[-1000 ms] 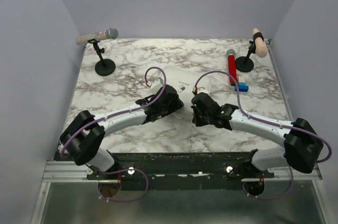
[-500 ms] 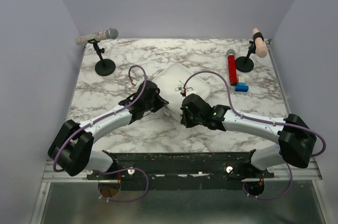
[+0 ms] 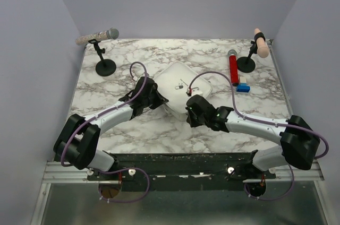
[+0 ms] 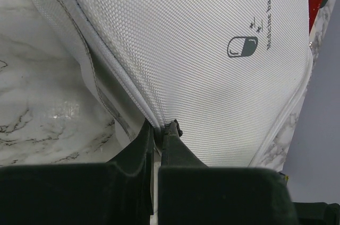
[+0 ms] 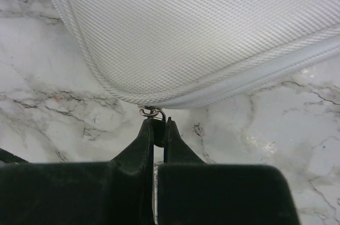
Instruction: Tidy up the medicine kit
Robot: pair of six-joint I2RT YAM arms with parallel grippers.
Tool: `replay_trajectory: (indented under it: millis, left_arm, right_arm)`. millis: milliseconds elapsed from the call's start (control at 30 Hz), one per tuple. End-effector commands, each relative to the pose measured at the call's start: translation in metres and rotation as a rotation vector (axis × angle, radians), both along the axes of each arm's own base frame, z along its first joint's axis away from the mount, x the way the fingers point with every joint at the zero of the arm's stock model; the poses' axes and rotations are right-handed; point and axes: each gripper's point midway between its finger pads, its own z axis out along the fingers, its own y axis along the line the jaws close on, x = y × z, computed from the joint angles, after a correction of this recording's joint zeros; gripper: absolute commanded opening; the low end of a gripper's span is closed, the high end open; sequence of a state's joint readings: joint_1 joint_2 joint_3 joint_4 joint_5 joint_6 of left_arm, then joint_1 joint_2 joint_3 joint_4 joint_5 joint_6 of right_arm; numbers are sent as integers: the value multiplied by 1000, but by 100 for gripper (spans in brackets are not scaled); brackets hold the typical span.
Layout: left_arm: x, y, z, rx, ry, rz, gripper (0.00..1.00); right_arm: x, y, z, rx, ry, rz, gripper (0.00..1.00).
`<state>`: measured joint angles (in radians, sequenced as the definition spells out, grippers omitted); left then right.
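Note:
The medicine kit (image 3: 178, 80) is a white woven zip case with a small dark pill logo (image 4: 240, 47) on its lid, lying mid-table. My left gripper (image 3: 160, 97) is at its left side, shut on the zip seam at the kit's edge (image 4: 159, 126). My right gripper (image 3: 187, 108) is at the kit's near corner, shut on the dark zipper pull, whose metal ring (image 5: 152, 112) shows just above the fingertips. In the right wrist view the kit (image 5: 202, 28) fills the upper half, and its zip line runs round the corner.
A red cylinder (image 3: 233, 69) lies at the back right, with small blue and white blocks (image 3: 243, 86) beside it. A peach-coloured handle on a black stand (image 3: 260, 43) stands at the far right corner. A microphone on a round-based stand (image 3: 105, 67) stands at the back left.
My left gripper has moved left off the top of the kit and closed on its edge. The kit's lid now shows uncovered. My right gripper stays shut and has shifted slightly left.

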<state>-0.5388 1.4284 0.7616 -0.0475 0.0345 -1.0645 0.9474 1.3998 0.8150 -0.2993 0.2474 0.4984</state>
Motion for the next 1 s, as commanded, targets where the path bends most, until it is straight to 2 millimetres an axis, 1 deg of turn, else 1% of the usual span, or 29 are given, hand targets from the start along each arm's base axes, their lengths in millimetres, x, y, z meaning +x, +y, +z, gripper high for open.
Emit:
replay_trajectory:
  millis: [0, 100, 233, 367, 500, 633, 733, 800, 900, 933, 967]
  left_arm:
    - [-2, 103, -68, 449, 81, 141, 0]
    - [0, 108, -66, 476, 65, 140, 0]
    - [2, 115, -62, 514, 46, 147, 0]
    - [4, 119, -58, 535, 34, 152, 0]
    - [4, 131, -59, 587, 45, 170, 0]
    - [7, 134, -63, 589, 59, 166, 0]
    - [12, 142, -59, 603, 60, 180, 0]
    - [17, 150, -56, 600, 64, 199, 0]
    - [24, 154, -48, 585, 62, 206, 0]
    - [26, 153, -45, 571, 66, 202, 2]
    - [27, 150, -42, 548, 64, 191, 12]
  right_arm:
    - [-7, -81, -22, -240, 53, -155, 1]
    - [1, -91, -21, -202, 77, -207, 1]
    - [14, -98, -22, -116, 116, -258, 1]
    - [30, -104, -20, -101, 116, -301, 1]
    - [44, -110, -22, -83, 131, -341, 1]
    - [64, -125, -19, -84, 110, -406, 1]
    - [75, -139, -16, -74, 94, -459, 1]
    - [76, -140, -12, -57, 84, -459, 1]
    - [69, -135, -14, -30, 94, -420, 1]
    - [66, -133, -14, -21, 96, -404, 1]
    - [64, -133, -15, -17, 97, -396, 1]
